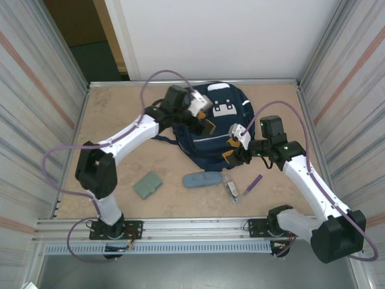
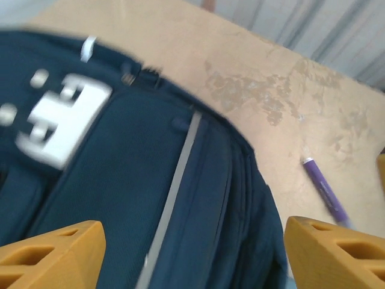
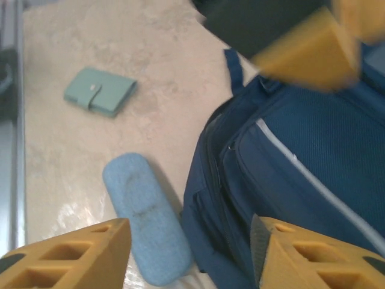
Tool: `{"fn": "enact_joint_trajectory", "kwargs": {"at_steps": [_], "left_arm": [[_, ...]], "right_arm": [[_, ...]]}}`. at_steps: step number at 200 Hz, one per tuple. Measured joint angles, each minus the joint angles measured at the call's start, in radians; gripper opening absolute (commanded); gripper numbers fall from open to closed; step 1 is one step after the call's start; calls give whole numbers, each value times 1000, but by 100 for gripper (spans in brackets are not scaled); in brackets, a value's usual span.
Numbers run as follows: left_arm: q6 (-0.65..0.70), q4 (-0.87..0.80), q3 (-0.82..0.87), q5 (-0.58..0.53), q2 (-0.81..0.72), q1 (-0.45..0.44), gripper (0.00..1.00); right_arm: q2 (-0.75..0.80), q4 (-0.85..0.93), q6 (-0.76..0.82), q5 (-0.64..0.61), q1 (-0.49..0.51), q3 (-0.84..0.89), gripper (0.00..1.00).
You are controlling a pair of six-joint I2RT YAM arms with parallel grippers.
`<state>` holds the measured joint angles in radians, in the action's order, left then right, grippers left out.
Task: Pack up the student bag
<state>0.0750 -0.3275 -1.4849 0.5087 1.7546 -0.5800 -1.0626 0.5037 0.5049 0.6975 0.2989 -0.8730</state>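
The student bag (image 1: 222,123), a navy backpack with a white patch (image 2: 60,120), lies flat at the back middle of the table. My left gripper (image 1: 207,126) hovers over its left side, and in the left wrist view it (image 2: 195,259) is open, with the orange fingers (image 2: 54,256) wide apart above the bag's fabric (image 2: 120,180) and nothing held. My right gripper (image 1: 230,152) is at the bag's near right corner. In the right wrist view it (image 3: 192,259) is open, spanning the bag's zippered edge (image 3: 240,198) and a blue-grey case (image 3: 144,217).
On the table in front of the bag lie a green wallet (image 1: 148,185), the blue-grey oval case (image 1: 203,179), a small clear item (image 1: 231,188) and a purple pen (image 1: 255,183). Metal walls enclose the table on both sides. The left gripper's orange finger (image 3: 307,51) shows above the bag.
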Motion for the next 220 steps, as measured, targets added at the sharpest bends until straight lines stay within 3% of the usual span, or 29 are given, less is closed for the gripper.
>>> {"fn": "enact_joint_trajectory", "kwargs": {"at_steps": [25, 47, 68, 88, 97, 118, 129, 159, 168, 192, 220], "left_arm": [[-256, -21, 39, -13, -33, 176, 77], [-401, -25, 35, -38, 43, 301, 81], [-467, -55, -31, -44, 208, 323, 81], [-521, -47, -84, -1, 364, 309, 76], [-541, -43, -97, 7, 415, 302, 67], [-558, -49, -139, 0, 443, 301, 25], [-558, -45, -148, -8, 442, 296, 14], [-580, 14, -22, -60, 356, 296, 0], [-607, 26, 50, -64, 299, 300, 0], [-689, 39, 213, -71, 158, 291, 0], [-838, 66, 338, -112, 53, 212, 0]], "right_arm": [[-54, -35, -381, -245, 9, -33, 53], [-192, -34, -664, -417, 14, -114, 56], [-283, -47, -845, -537, 37, -113, 56], [-371, -68, -948, -575, 41, -101, 55], [-417, -83, -976, -574, 37, -100, 53], [-531, -121, -1020, -570, 25, -106, 42], [-589, -129, -1022, -566, 15, -125, 37], [-726, -143, -1006, -593, -20, -264, 29], [-795, -154, -988, -600, -33, -342, 29], [-967, -235, -945, -607, -56, -549, 37], [-1127, -254, -911, -561, -76, -774, 44]]}}
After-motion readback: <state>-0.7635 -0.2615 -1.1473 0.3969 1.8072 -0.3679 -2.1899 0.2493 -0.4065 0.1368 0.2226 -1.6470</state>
